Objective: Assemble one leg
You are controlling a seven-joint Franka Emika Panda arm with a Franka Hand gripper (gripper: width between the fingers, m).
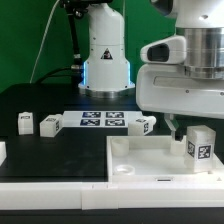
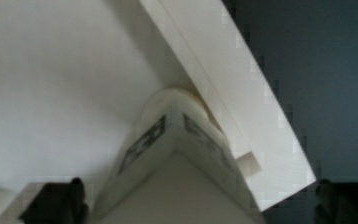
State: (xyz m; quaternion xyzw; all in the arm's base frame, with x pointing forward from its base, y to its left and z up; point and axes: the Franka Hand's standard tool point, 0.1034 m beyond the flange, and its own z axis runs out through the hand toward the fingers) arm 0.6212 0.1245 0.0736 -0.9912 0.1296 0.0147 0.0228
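A leg (image 1: 200,145), a small white block with a black-and-white tag, stands upright in the near corner of the white tray-like top (image 1: 140,166) at the exterior view's right. My gripper (image 1: 193,128) hangs straight over it. In the wrist view the leg (image 2: 179,160) rises between my fingers (image 2: 51,203), and a gap shows on each side of it. The gripper (image 2: 197,205) is open and holds nothing. The top's raised wall (image 2: 202,60) runs away from the leg's corner.
Three more legs lie on the black table: two at the exterior view's left (image 1: 25,123) (image 1: 51,124) and one (image 1: 144,124) beside the marker board (image 1: 102,120). The arm's white base (image 1: 105,55) stands behind them.
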